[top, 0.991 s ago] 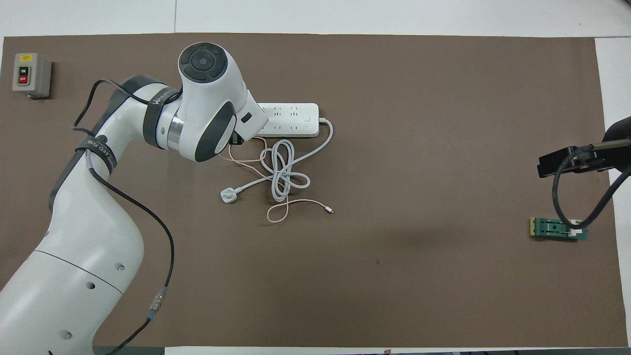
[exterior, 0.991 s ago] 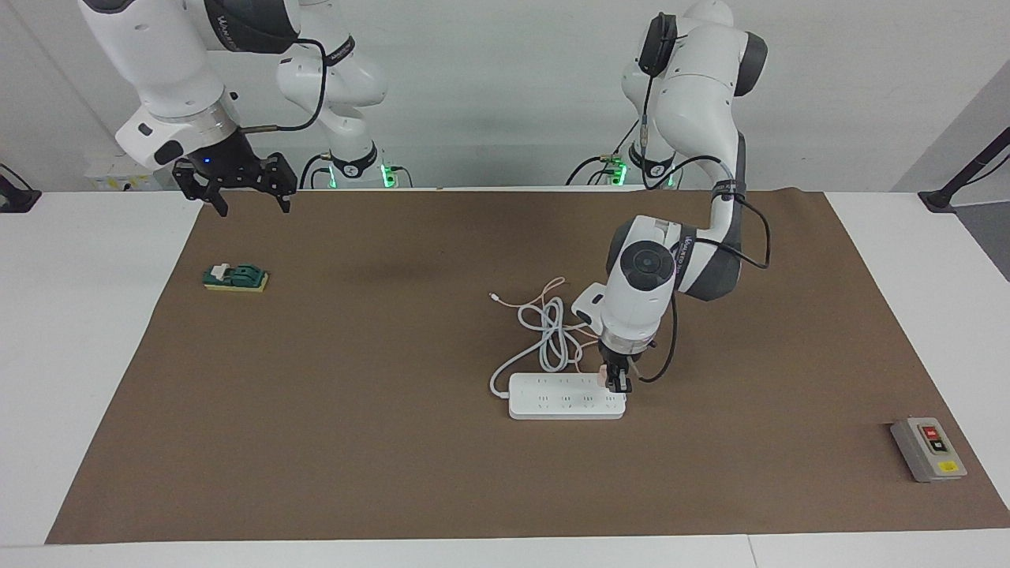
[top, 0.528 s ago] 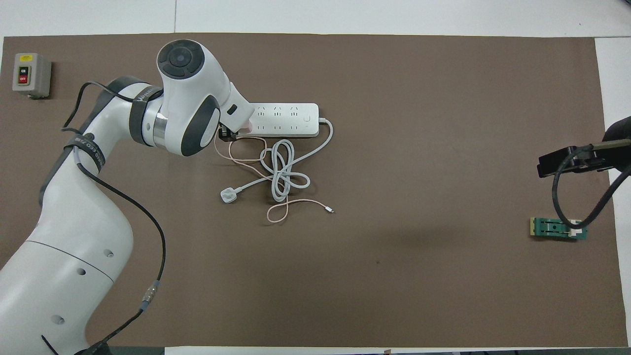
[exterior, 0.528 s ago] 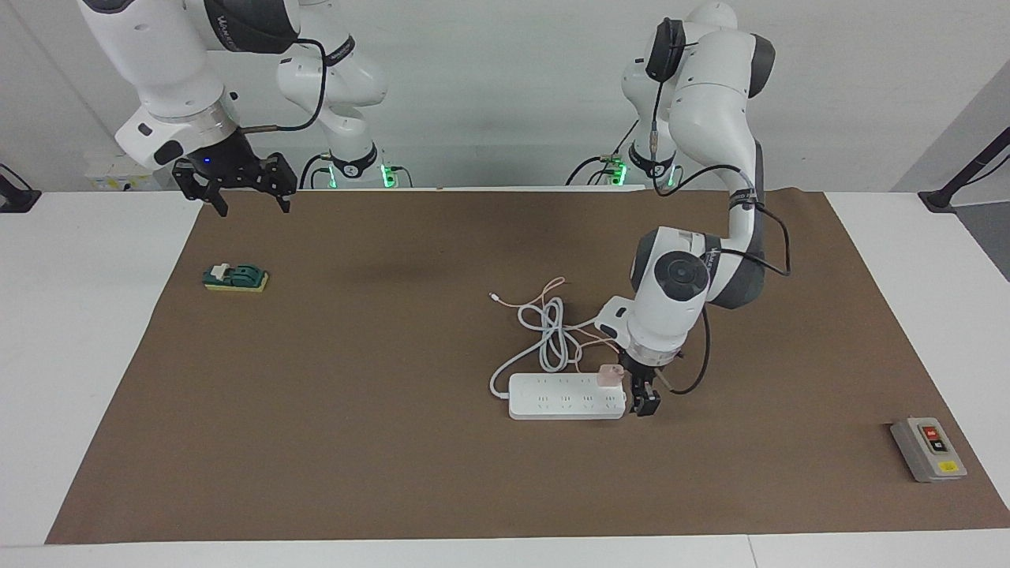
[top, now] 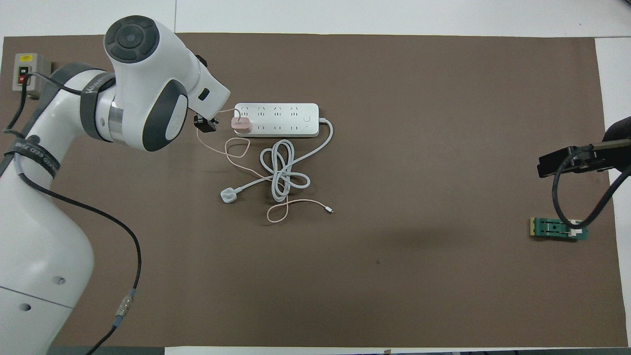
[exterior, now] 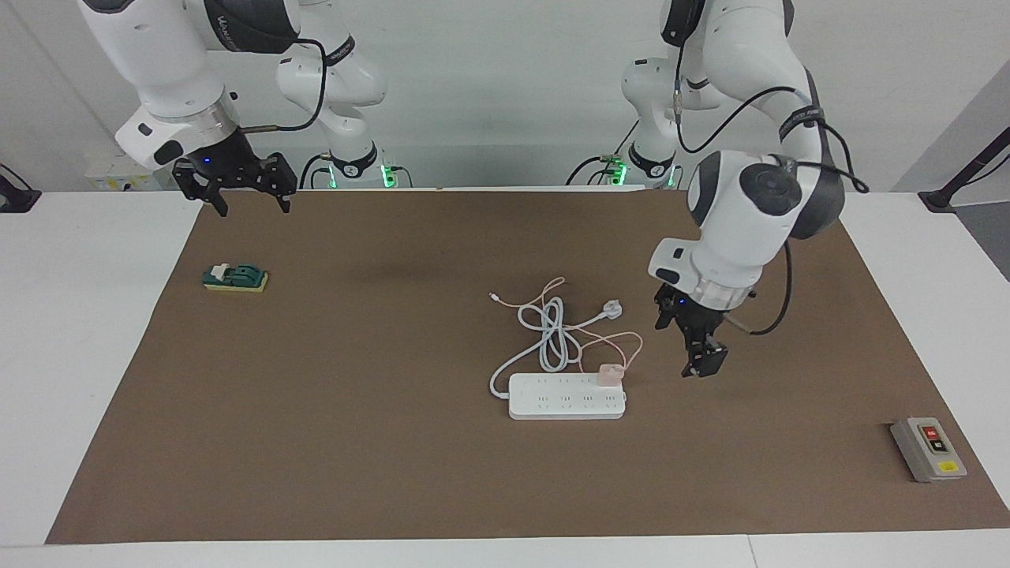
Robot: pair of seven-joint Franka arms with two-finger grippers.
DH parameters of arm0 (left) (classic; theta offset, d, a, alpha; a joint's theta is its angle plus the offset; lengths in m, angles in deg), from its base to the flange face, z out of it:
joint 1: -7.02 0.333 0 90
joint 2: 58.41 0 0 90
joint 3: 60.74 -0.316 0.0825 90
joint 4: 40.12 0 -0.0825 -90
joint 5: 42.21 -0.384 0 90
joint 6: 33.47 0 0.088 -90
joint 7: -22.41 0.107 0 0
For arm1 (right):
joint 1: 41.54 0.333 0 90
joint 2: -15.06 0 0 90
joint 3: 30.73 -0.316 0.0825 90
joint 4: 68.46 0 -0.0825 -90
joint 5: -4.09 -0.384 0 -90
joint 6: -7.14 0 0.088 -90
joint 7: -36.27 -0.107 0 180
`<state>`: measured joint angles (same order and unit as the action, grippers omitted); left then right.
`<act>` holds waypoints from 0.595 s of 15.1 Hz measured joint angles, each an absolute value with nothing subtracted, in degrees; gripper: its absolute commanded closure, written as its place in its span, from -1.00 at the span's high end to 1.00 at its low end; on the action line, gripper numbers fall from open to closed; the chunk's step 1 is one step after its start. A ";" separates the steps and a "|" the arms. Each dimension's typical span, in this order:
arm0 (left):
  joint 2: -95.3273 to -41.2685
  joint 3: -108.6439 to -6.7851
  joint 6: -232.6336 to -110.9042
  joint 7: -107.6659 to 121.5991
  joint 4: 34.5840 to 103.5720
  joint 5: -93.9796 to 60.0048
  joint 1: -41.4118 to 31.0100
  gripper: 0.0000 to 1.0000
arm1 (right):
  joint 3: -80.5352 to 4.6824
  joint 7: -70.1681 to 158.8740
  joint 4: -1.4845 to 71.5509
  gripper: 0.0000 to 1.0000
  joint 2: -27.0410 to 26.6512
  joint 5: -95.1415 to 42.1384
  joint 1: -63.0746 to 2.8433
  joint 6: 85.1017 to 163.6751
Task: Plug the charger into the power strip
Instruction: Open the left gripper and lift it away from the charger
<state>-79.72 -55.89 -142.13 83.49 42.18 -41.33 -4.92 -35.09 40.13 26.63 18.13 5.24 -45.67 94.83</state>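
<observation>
Brown mat (exterior: 394, 442) covering a white table, both arm bases at the robots' edge.

Toward the right arm's end, the right gripper (exterior: 254, 207) waits in the air over the mat near the middle of its side edge, fingers spread and empty. A small green block on a yellow pad (exterior: 235, 277) lies near that edge, untouched.

At mid-table the power strip (exterior: 552, 398) lies flat. Its coiled white cord (exterior: 552, 331) and white three-pin plug (exterior: 611, 308) lie nearer to the robots, the plug loose on the mat.

The charger (exterior: 609, 374) stands upright on the strip, in the socket row nearer to the robots, at the end toward the left arm. Its thin pink cable (exterior: 623, 341) loops over the mat beside the cord.

The left gripper (exterior: 701, 361), a second ago clamped on the charger at the strip, has let go, lifted and drawn off toward its own end. It now hangs above bare mat, unclenched and empty, well apart from the charger. The charger stays in place without support, so the insertion appears done; whether the prongs are fully home cannot be seen.

A grey box with red and black buttons (exterior: 929, 448) sits at the left arm's end.
</observation>
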 measured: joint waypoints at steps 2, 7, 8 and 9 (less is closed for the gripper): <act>-75.87 -56.26 -136.60 76.59 42.15 -40.51 -3.26 1.00 | -35.09 40.13 26.63 1.00 18.13 5.24 -45.67 94.83; -68.17 -57.78 -125.00 55.43 42.14 -40.35 -0.14 1.00 | -35.09 40.13 26.63 1.00 18.13 5.24 -45.67 94.83; -66.81 -58.04 -123.13 49.32 42.14 -40.34 0.92 1.00 | -35.09 40.13 26.63 1.00 18.13 5.24 -45.67 94.83; -65.54 -58.16 -120.91 42.79 42.13 -40.33 2.06 1.00 | -35.09 40.13 26.63 1.00 18.13 5.24 -45.67 94.83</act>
